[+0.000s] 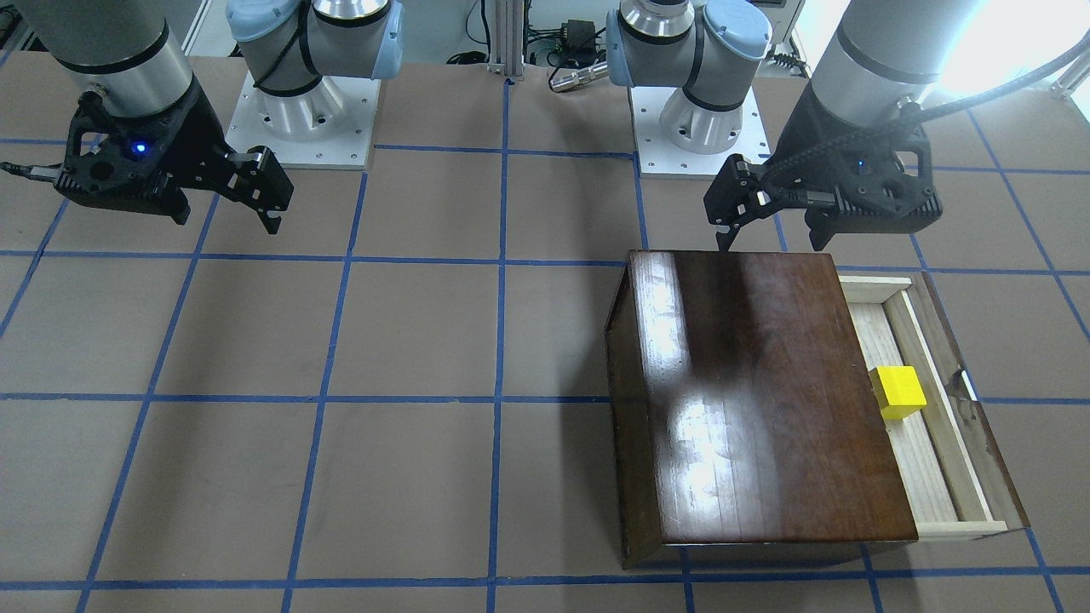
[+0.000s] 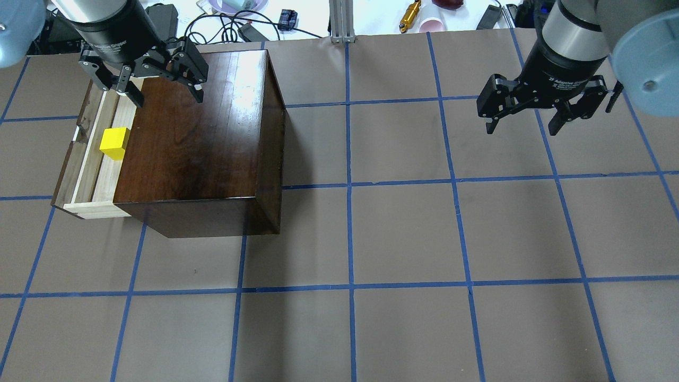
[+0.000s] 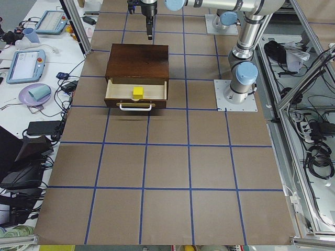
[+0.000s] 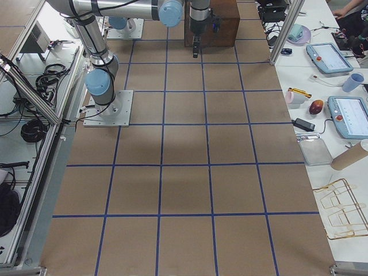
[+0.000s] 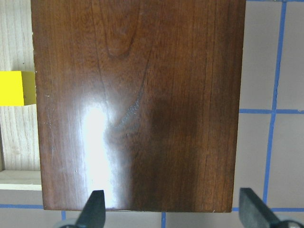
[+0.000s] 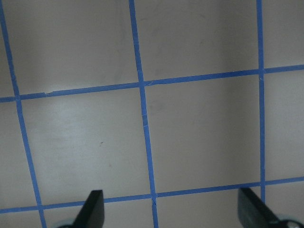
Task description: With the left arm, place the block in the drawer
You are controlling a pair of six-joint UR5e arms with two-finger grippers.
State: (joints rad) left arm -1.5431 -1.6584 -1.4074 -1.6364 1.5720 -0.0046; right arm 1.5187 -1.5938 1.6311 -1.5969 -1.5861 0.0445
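The yellow block (image 1: 897,392) lies in the open drawer (image 1: 915,460) of the dark-brown box (image 1: 758,392); nothing touches it. The overhead view shows the block (image 2: 115,143) in the pulled-out drawer (image 2: 95,175) on the left side of the box (image 2: 196,143). My left gripper (image 2: 164,93) is open and empty. It hangs above the box's back edge, apart from the block. In the left wrist view the block (image 5: 14,88) shows at the left edge, and the open left gripper (image 5: 173,213) frames the box top (image 5: 137,104). My right gripper (image 2: 522,127) is open and empty over the table.
The box stands on brown paper with blue tape grid lines (image 2: 347,185). Both arm bases (image 1: 302,111) stand at the robot's side of the table. Cables and small items (image 2: 233,21) lie beyond the far edge.
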